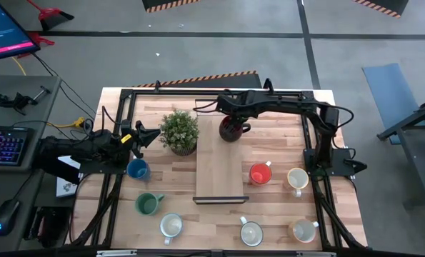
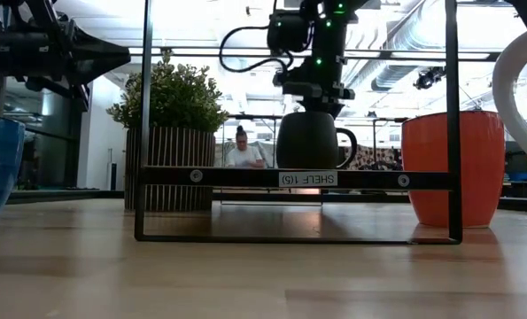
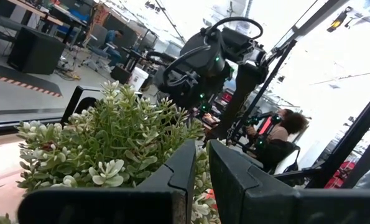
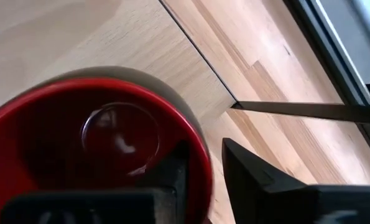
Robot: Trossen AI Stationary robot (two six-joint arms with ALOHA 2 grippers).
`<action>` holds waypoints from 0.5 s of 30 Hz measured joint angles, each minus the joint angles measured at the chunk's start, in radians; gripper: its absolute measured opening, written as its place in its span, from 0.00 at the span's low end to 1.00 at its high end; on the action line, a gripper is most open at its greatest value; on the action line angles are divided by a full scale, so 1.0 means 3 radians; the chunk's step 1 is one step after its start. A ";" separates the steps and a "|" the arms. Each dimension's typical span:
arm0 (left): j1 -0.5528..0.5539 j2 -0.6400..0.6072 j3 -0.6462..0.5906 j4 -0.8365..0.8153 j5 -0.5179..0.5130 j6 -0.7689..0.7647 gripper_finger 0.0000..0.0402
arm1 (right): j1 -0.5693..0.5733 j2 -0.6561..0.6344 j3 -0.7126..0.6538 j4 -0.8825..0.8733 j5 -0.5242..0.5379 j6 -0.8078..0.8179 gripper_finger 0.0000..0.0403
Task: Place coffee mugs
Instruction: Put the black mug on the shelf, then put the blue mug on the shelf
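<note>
The dark red mug (image 1: 231, 130) stands upright on the far end of the wooden shelf board (image 1: 219, 171). In the low view it (image 2: 307, 140) sits on the raised shelf. My right gripper (image 4: 203, 177) reaches down over it, open. One finger is inside the mug and one is outside its rim. My left gripper (image 3: 200, 177) waits at the table's left beside the potted plant (image 1: 179, 132). Its fingers are nearly together and hold nothing. On the table stand an orange mug (image 1: 260, 173), a blue one (image 1: 138, 169), a teal one (image 1: 148, 204) and several white ones. My right gripper comes from above, slanting down, astride the dark red mug's rim (image 4: 200, 146). Bare wood shows between the outer finger (image 4: 253, 180) and the mug's wall. Whether the inner finger (image 4: 172, 171) touches the wall, I cannot tell. The mug rests upright on the shelf.
A black frame (image 1: 126, 96) runs round the table's edges. The plant stands left of the shelf. White mugs (image 1: 171, 225) (image 1: 251, 232) (image 1: 303, 230) line the near edge, and a cream one (image 1: 297, 178) is at the right. A person (image 2: 243, 151) sits in the room beyond.
</note>
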 joint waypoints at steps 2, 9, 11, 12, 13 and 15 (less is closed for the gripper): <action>0.0000 0.0000 0.0000 -0.0002 0.0002 0.0001 0.09 | 0.0001 -0.0059 0.0000 0.0004 -0.0018 0.0004 0.19; 0.0000 0.0000 0.0000 -0.0004 0.0001 0.0001 0.09 | 0.0009 -0.0277 0.0000 0.0014 -0.0074 0.0004 0.19; 0.0000 0.0000 0.0000 -0.0004 0.0001 0.0000 0.09 | 0.0008 -0.0364 0.0000 0.0011 -0.0130 0.0013 0.19; 0.0000 0.0000 0.0000 -0.0004 0.0001 0.0000 0.09 | 0.0008 -0.0416 0.0000 0.0009 -0.0193 0.0021 0.19; 0.0000 0.0000 0.0000 -0.0004 0.0001 0.0001 0.09 | 0.0011 -0.0471 0.0000 0.0013 -0.0241 0.0021 0.19; 0.0000 0.0000 0.0000 -0.0004 0.0001 0.0000 0.09 | 0.0033 -0.0588 0.0000 0.0007 -0.0338 0.0014 0.19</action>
